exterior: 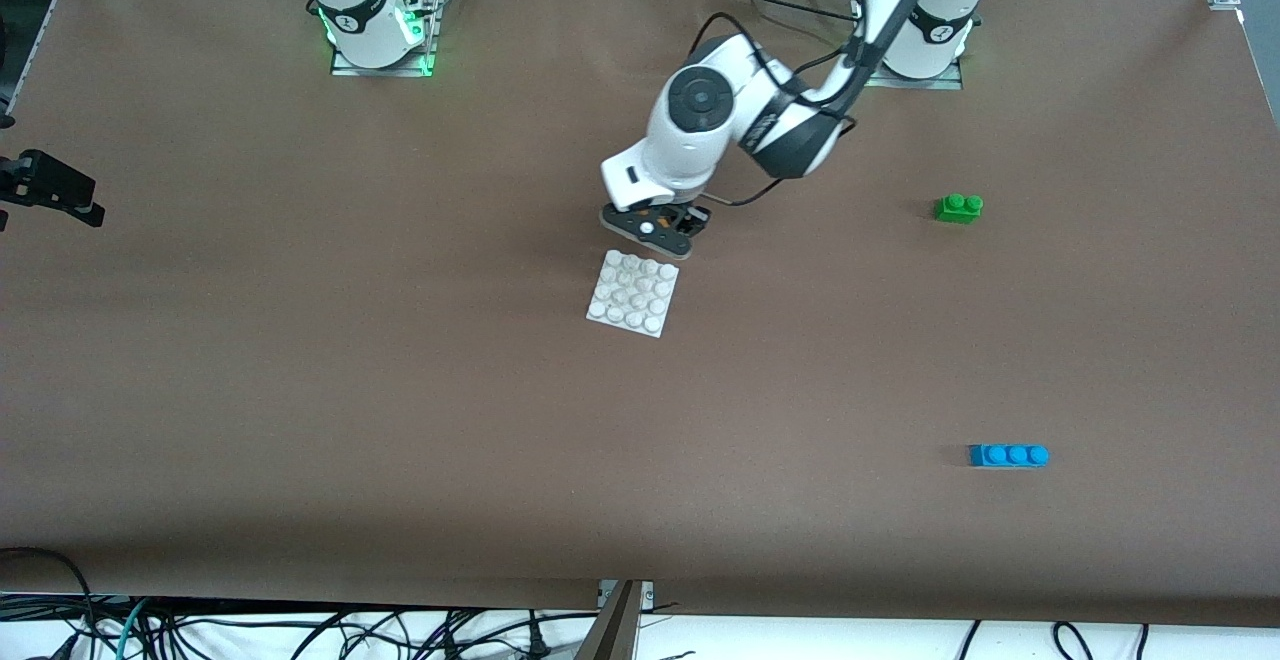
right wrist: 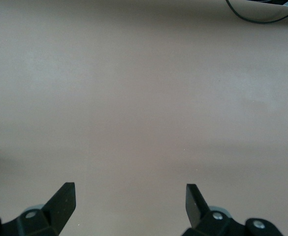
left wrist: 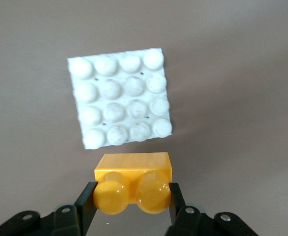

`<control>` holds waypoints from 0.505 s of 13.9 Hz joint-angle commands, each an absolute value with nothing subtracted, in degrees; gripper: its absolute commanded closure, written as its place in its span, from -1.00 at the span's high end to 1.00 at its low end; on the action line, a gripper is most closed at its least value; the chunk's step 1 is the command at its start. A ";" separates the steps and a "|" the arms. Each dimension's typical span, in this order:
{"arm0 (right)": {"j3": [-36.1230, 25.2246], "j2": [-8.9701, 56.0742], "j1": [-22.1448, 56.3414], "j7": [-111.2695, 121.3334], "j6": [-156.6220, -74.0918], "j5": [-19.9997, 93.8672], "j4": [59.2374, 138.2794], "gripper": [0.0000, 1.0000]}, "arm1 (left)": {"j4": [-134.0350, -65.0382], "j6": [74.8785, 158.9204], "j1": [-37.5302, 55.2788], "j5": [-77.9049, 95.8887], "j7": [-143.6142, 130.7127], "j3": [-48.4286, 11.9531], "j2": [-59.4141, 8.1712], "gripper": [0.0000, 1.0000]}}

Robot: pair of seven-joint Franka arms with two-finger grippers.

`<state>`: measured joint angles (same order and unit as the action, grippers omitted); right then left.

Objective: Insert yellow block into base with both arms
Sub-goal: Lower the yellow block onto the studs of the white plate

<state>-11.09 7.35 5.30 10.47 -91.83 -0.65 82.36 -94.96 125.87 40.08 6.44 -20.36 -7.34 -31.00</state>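
My left gripper (exterior: 655, 227) (left wrist: 132, 194) is shut on the yellow block (left wrist: 134, 172), with one finger pressed on each side of its two studs. It holds the block well above bare table, right beside one edge of the base and apart from it. The base (exterior: 633, 293) (left wrist: 119, 103) is a white square plate with a 4x4 grid of studs, lying flat near the middle of the table with nothing on it. My right gripper (right wrist: 130, 194) is open and empty over bare brown table; it shows at the left edge of the front view.
A green two-stud brick (exterior: 958, 208) and a blue three-stud brick (exterior: 1008, 455) lie toward the left arm's end of the table, the blue one nearer to the front camera. My right gripper hangs high over the table at the right arm's end.
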 commanded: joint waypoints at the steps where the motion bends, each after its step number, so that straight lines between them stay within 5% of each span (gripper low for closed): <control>1: -10.81 7.38 4.75 10.90 -91.58 -1.14 81.83 0.99 | -86.49 120.50 41.83 3.87 -22.50 -6.07 -36.64 -1.00; 7: -10.81 7.38 4.83 10.90 -91.58 -1.14 81.83 0.99 | -77.61 113.82 43.42 4.22 -25.58 -2.99 -42.36 -1.00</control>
<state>-11.09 7.36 5.28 10.47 -91.83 -0.65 82.36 -82.24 116.16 42.16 5.03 -23.89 -4.63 -39.90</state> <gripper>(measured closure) 0.004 0.370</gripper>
